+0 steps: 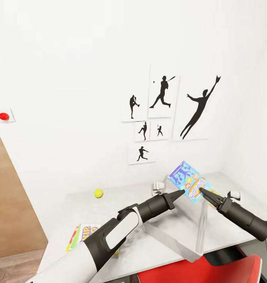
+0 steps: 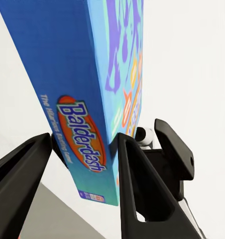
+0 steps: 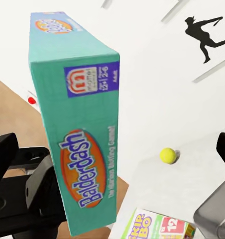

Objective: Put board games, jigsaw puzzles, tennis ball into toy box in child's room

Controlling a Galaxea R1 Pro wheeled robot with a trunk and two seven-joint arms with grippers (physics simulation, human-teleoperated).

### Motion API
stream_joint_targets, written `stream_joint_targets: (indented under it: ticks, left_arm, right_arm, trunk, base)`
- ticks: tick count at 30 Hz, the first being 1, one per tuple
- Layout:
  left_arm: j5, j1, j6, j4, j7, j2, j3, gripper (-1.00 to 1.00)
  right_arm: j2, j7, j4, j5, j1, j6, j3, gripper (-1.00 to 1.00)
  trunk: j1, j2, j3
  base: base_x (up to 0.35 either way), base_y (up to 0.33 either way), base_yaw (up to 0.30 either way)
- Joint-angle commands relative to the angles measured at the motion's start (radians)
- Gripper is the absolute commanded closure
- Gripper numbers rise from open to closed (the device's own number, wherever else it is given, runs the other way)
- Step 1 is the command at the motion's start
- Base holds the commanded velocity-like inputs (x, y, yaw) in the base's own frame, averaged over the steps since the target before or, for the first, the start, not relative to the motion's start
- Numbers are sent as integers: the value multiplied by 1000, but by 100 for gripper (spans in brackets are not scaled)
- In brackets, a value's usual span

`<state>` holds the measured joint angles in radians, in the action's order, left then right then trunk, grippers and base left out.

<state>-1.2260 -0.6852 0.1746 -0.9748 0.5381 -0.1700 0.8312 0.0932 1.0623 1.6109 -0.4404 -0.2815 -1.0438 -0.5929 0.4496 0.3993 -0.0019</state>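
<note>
Two tools, left (image 1: pixel 180 192) and right (image 1: pixel 201 191), only the left clamped on the blue board game (image 1: pixel 189 181); right wrist view's extra: tennis ball (image 3: pixel 168 155).

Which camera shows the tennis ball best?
The head view: the tennis ball sits whole on the table near the wall, with its surroundings clear. The right wrist view shows it too, small, past the blue box. The left wrist view looks at that box instead.

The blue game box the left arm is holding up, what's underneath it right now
The blue game box hangs in the left gripper, above the open grey bin on the table. The visible part of the bin's inside looks empty; the left arm covers some of it.
</note>
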Motion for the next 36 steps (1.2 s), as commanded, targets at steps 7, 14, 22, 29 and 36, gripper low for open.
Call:
stream_joint_targets:
  ticks: [7, 14, 22, 29, 36]
  left_arm:
    - [-10, 0, 9, -4, 1, -2, 0, 100]
    - [-11, 0, 9, -16, -1, -3, 0, 100]
    - [-16, 0, 11, -23, -2, -3, 0, 100]
    - [-33, 0, 11, -25, -3, -3, 0, 100]
    - [-40, 0, 13, -25, -4, -3, 0, 100]
  right_arm:
    - [-1, 5, 0, 4, -1, -3, 23, -100]
    - [-1, 5, 0, 5, -1, -3, 31, -100]
    - [-1, 5, 0, 5, -1, -3, 34, -100]
    - [-1, 5, 0, 5, -1, -3, 34, -100]
    - [0, 5, 0, 5, -1, -3, 34, -100]
  trunk:
    - [0, 1, 0]
    - [0, 1, 0]
    - [0, 1, 0]
    - [0, 1, 0]
    - [0, 1, 0]
  base:
    - [0, 0, 0]
    - [0, 0, 0]
    - [0, 0, 0]
    - [0, 0, 0]
    - [0, 0, 0]
